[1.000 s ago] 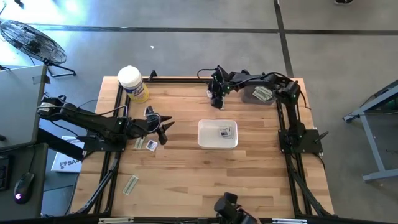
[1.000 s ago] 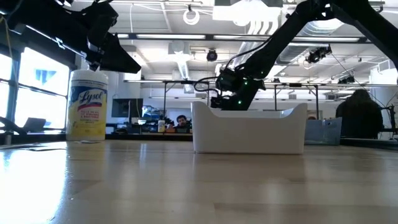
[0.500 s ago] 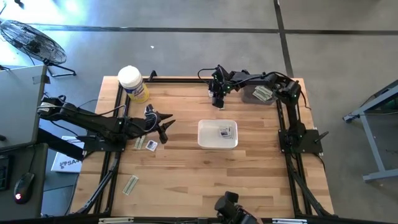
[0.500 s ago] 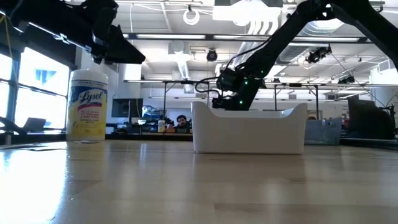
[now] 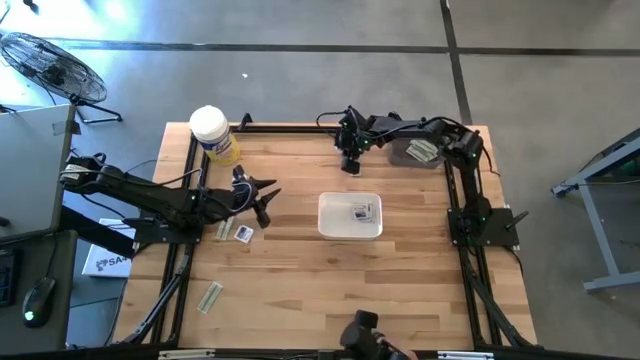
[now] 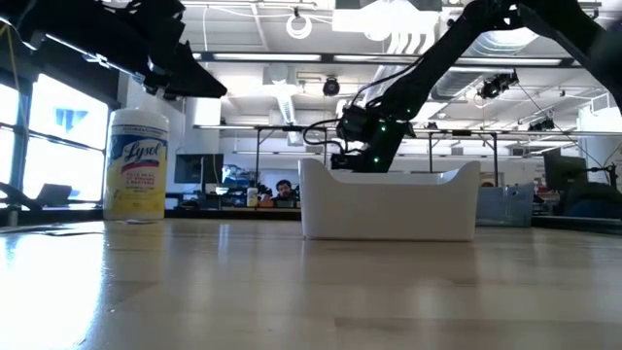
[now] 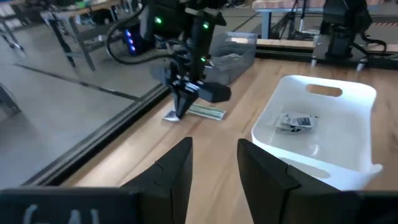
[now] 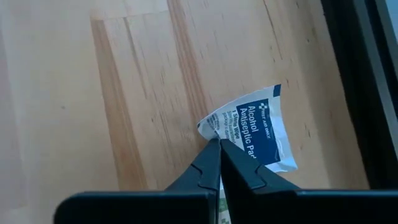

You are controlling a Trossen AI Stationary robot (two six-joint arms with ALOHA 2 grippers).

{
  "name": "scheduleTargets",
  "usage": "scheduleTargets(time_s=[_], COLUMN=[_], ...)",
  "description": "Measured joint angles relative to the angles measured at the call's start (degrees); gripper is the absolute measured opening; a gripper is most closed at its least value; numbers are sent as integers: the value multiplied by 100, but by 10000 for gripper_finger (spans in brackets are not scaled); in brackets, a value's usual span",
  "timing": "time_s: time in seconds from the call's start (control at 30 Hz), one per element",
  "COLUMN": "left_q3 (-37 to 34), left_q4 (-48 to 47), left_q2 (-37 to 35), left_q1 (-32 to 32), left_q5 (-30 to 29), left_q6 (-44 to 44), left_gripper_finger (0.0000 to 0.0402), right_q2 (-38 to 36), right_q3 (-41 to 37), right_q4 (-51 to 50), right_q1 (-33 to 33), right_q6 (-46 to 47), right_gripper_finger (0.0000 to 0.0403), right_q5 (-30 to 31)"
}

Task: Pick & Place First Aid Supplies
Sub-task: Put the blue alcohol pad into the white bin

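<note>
Right gripper (image 8: 219,149) pinching an alcohol pad packet (image 8: 252,127) by one curled corner at the table's far edge.

The fingers are together on just that corner — a thin hold, so the packet could slip out or flutter loose on the way to the white tray (image 5: 327,226). The left gripper (image 5: 262,200), fingers apart, hovers above two packets (image 5: 233,231) near the left rail, well apart from the tray.
</note>
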Motion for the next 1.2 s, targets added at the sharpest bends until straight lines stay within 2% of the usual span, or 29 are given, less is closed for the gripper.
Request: scheduleTargets(time_s=[0.17, 0.33, 0.6, 0.8, 0.93, 1.07, 1.2], left_q3=[0, 4, 4, 4, 4, 4, 4], left_q4=[387, 637, 707, 697, 695, 630, 460], left_q2=[1, 0, 0, 1, 1, 1, 1], left_q1=[26, 351, 984, 1123, 1121, 1116, 1009], left_q5=[-260, -245, -182, 8, 140, 262, 448], left_q6=[301, 375, 196, 178, 174, 35, -124], left_gripper_finger=[124, 124, 124, 124, 124, 124, 124], right_q2=[-366, -1030, -2034, -2213, -2204, -2134, -1813], right_q3=[84, 126, 126, 122, 120, 122, 122], right_q4=[-227, -611, -2113, -3217, -3004, -3020, -3292], right_q1=[249, 663, 1737, 2921, 3547, 3767, 3723], right_q6=[-11, 82, 1219, 2420, 3097, 3552, 3615], right_gripper_finger=[1, 1, 1, 0, 0, 0, 0], right_q5=[179, 176, -49, -72, 163, 654, 833])
